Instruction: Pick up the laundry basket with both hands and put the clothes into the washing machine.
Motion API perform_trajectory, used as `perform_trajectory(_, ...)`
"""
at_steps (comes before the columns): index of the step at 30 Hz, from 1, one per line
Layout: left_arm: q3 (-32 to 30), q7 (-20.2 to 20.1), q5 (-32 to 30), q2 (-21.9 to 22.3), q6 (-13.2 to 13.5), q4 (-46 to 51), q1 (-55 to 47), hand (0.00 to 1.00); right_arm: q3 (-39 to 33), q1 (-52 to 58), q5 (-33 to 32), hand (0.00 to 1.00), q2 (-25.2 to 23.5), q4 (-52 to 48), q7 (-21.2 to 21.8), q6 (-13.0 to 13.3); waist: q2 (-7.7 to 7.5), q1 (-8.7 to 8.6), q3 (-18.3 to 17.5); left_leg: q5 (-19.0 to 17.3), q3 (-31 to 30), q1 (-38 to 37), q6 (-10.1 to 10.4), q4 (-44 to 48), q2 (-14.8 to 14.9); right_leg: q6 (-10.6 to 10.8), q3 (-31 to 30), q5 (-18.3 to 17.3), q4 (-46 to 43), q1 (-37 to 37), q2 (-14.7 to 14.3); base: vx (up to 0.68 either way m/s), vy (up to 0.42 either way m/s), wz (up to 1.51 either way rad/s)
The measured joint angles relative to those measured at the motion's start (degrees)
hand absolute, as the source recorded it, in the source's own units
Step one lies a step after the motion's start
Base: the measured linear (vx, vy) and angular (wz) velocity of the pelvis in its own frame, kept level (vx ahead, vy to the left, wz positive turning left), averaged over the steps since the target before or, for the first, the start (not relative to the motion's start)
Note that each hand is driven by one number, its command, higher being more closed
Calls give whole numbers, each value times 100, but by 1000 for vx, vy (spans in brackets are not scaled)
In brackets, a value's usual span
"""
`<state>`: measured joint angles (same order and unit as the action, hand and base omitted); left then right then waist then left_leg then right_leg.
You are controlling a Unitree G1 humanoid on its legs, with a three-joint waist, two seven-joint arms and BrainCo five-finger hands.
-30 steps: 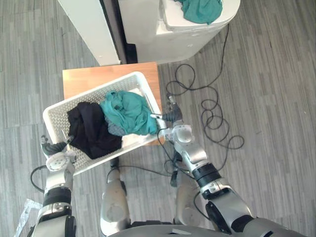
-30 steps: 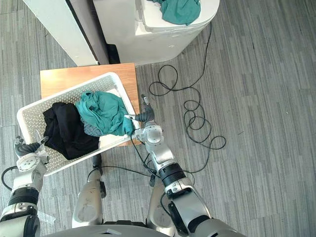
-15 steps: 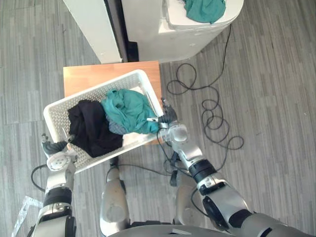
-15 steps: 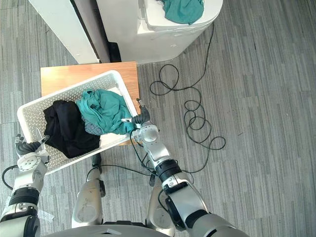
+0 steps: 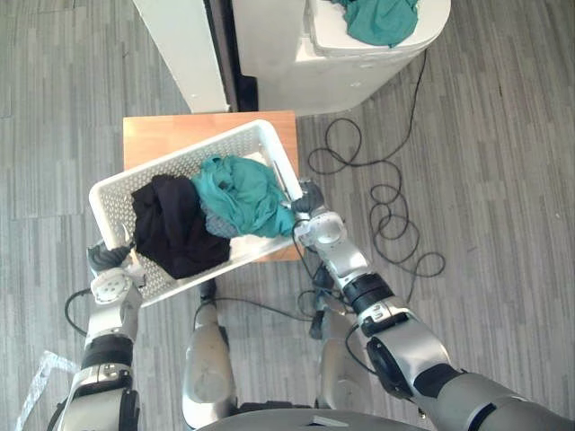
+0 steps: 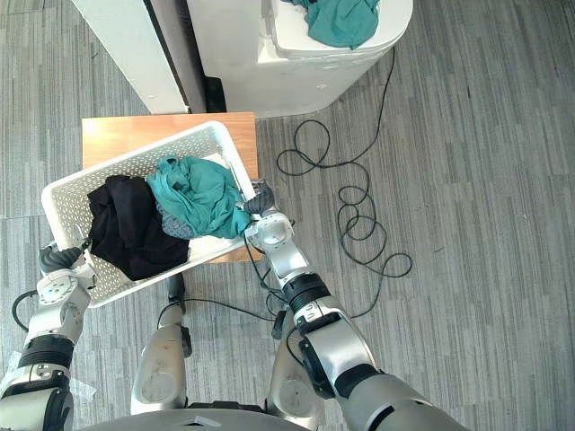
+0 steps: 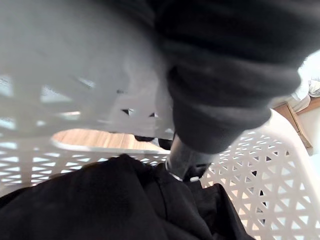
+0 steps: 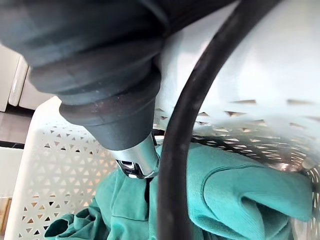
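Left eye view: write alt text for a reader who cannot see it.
The robot's left hand and right hand grip opposite ends of a white laundry basket over a small wooden table. Inside lie a black garment and a teal garment; a white washing machine stands beyond, teal cloth on top.

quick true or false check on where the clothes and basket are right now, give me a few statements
1. The basket holds a black garment and a teal garment. True.
2. The black garment lies at the right hand's end. False: it lies toward the left hand; the teal garment is by the right hand.
3. A teal cloth lies on the washing machine. True.
4. The basket stands on the floor. False: it is over the wooden table, with a hand gripping each end.
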<state>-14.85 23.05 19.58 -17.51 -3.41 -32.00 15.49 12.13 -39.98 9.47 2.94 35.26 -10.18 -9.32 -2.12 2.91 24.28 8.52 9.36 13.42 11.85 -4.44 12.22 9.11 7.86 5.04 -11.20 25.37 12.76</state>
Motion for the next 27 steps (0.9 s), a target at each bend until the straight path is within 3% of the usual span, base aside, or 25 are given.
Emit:
perform_trajectory(4, 160, -110, 11, 17, -30, 10, -12, 100, -126, 0, 203, 100, 66, 1, 114, -80, 1, -10, 1, 4, 2, -74, 0, -1, 0, 0, -2, 0, -7, -78, 0, 0, 0, 0)
perform_trajectory(10, 258, -355, 243, 126, -102, 203, -99, 100, -266, 156, -37, 100, 263, -85, 146, -84, 3, -85, 2, 9, -76, -225, 3, -2, 4, -14, 81, -16, -4, -298, 8, 10, -4, 6)
perform_trajectory(15, 264, -627, 569, 407, -102, 482, -472, 100, -457, 1244, -371, 100, 447, -1348, 222, -65, 10, -165, -46, -137, -168, -478, 1, -34, 16, 16, 210, -179, -1, -680, 20, 21, -5, 11)
perform_trajectory(23, 440, -1273, 915, 765, -177, 1198, -1507, 100, -1318, 3170, -1726, 100, 287, -2560, 624, -59, 35, -329, -844, -206, -203, -763, -21, -2, 14, 91, 361, -282, 216, -1156, 20, 112, 3, 8)
perform_trajectory(27, 453, -1453, 892, 1069, -252, 1864, -1936, 100, -2134, 3995, -2033, 100, -161, -3413, 877, -46, 76, -526, -1279, -323, -181, -962, -32, -29, 10, 117, 420, -298, 362, -1420, 22, 57, 11, 3)
